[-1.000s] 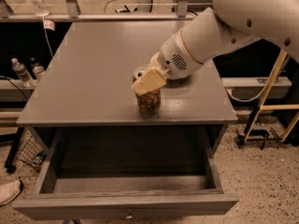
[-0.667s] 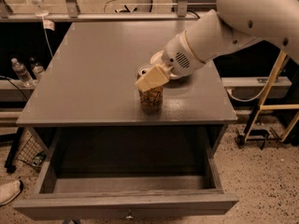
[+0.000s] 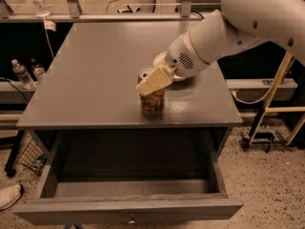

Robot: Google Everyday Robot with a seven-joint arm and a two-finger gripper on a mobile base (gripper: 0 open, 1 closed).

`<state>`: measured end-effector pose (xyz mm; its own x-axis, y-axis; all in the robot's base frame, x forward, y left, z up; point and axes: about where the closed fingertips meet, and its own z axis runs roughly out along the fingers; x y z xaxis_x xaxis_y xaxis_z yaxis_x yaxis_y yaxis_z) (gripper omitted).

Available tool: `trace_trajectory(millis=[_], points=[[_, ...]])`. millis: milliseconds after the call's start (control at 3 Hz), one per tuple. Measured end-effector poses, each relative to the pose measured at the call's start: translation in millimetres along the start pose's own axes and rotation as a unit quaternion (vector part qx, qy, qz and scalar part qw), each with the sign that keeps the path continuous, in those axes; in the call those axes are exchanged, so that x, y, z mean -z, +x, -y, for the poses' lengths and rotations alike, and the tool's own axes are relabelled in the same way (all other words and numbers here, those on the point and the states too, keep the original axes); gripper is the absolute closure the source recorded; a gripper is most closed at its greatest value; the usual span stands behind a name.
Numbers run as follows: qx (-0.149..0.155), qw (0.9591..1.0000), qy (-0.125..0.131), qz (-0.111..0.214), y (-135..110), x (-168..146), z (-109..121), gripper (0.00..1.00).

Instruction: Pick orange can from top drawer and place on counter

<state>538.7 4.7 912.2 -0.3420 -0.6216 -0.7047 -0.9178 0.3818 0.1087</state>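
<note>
The orange can stands upright on the counter, close to its front edge, a little right of the middle. My gripper is at the can's top, reaching in from the right, and its cream-coloured end covers the can's upper part. A bit of the silver top shows behind it. The top drawer is pulled fully open below the counter. Its dark interior shows nothing inside, and a small knob sits on its front.
A white bowl sits on the counter behind my wrist, partly hidden. Clear plastic bottles stand on a low shelf at the left. A wooden frame and cables are on the speckled floor at the right.
The arm has shifted very slightly; the can stays upright at the same spot on the counter.
</note>
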Motion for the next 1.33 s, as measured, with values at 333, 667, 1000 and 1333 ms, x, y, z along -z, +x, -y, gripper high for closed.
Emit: trace_trajectory(millis=[333, 667, 1000, 1333], points=[[0.001, 1.0, 0.0, 0.0, -1, 0, -1, 0.08], [0.003, 1.0, -0.001, -0.001, -2, 0, -3, 0.0], [0.003, 1.0, -0.001, -0.001, -2, 0, -3, 0.0], [0.002, 0.9999, 0.01, 0.001, 8, 12, 5, 0.0]])
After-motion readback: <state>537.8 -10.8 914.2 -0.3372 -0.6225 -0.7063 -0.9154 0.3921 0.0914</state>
